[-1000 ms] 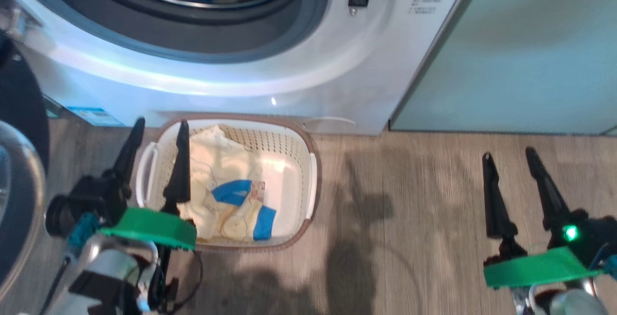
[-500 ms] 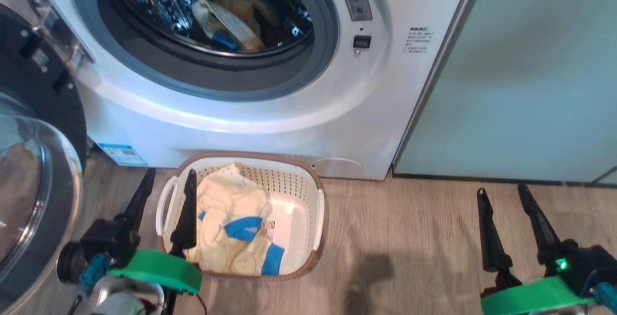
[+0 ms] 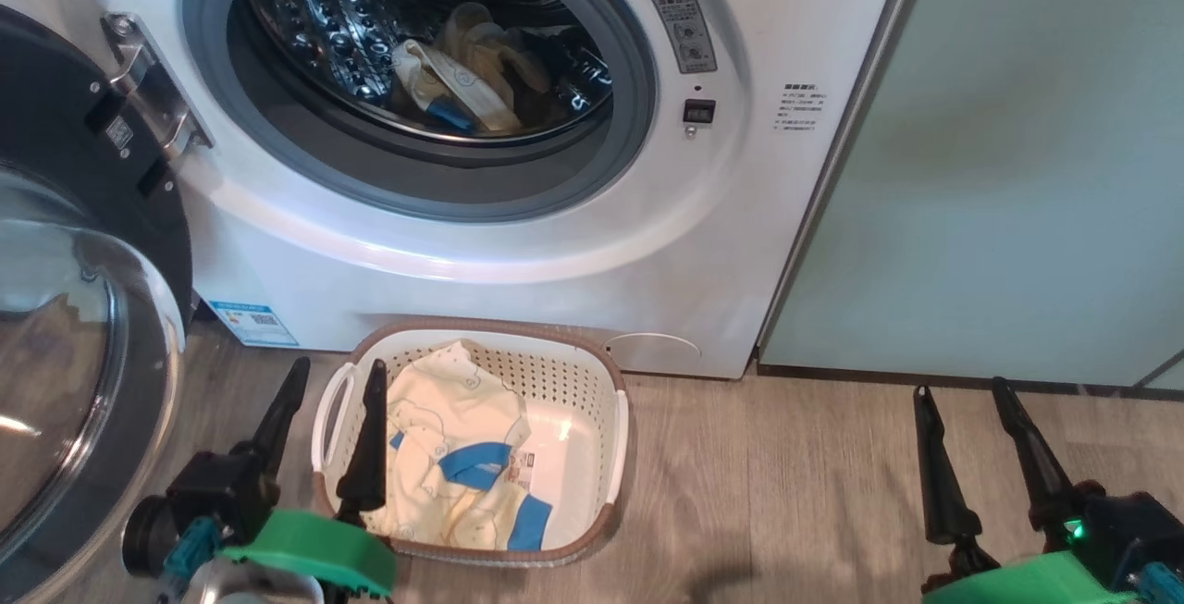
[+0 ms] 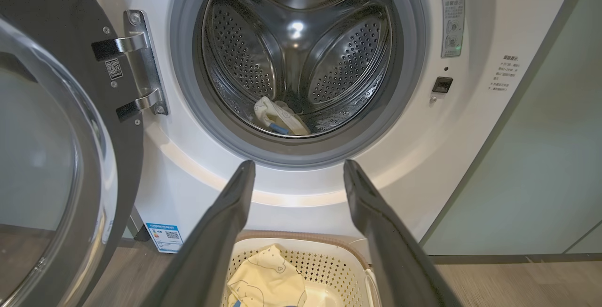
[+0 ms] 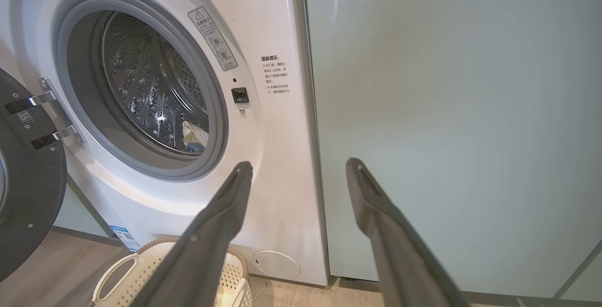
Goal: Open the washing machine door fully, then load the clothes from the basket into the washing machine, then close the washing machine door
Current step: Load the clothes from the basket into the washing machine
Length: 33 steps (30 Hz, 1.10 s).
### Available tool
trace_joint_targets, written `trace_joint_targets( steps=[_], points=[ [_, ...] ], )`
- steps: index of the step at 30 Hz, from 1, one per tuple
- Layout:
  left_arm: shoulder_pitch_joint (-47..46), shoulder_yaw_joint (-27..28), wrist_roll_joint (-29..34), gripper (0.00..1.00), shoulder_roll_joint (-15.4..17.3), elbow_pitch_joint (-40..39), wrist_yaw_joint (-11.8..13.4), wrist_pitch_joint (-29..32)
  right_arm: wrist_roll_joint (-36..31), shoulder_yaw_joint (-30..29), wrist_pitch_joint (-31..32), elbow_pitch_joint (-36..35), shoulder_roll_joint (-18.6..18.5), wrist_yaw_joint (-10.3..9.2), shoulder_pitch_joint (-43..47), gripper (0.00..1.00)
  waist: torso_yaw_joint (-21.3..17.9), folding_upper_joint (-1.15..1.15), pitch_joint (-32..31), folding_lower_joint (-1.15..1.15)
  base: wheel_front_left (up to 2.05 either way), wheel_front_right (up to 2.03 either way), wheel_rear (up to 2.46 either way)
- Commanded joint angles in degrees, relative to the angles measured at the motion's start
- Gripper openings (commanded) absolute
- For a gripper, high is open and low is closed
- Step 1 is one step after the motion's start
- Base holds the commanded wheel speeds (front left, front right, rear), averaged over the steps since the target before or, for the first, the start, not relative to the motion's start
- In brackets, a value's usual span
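Shift: head camera aim has risen; washing machine opening now shows more.
Washing machine door: swung open, left of washing machine.
Basket: at washing machine's foot, possibly touching it.
Clothes: some in basket, one piece inside drum.
Left gripper: jaws spread, over basket's left rim.
Right gripper: jaws spread, right of washing machine.

All views toward the washing machine

Grey wood-look floor, basket on it w/ clothes inside, just in front of washing machine
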Motion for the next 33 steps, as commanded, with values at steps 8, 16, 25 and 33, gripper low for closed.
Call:
trace_joint_targets(
  steps=[8, 16, 25, 33],
  points=[
    [-1.04, 2.96, 0.74, 1.00, -0.24, -1.93, 0.02, -0.30, -0.19, 1.18, -0.31, -1.86, -0.63, 0.22, -0.22, 1.00, 0.35, 0.00, -0.71, 0.00, 0.00, 0.00, 0.00],
    [-1.10, 3.18, 0.74, 1.00, -0.68, -1.82, -0.45, -0.30, -0.17, 1.24, -0.31, -1.91, -0.63, 0.22, -0.40, 1.00, 0.39, 0.00, -0.66, 0.00, 0.00, 0.00, 0.00],
    [-1.53, 3.29, 1.17, 1.00, -0.94, -1.55, -0.96, -0.30, -0.21, 1.34, -0.31, -2.14, -0.63, 0.22, -0.45, 1.00, 0.60, 0.00, -0.26, 0.00, 0.00, 0.00, 0.00],
    [-2.75, 2.46, 0.44, 1.00, -1.38, 0.84, -2.21, -0.11, -0.28, 1.39, -0.31, -2.40, -0.63, 0.22, -0.91, 1.00, 0.65, 0.00, 0.98, 0.00, 0.00, 0.00, 0.00]
  ],
)
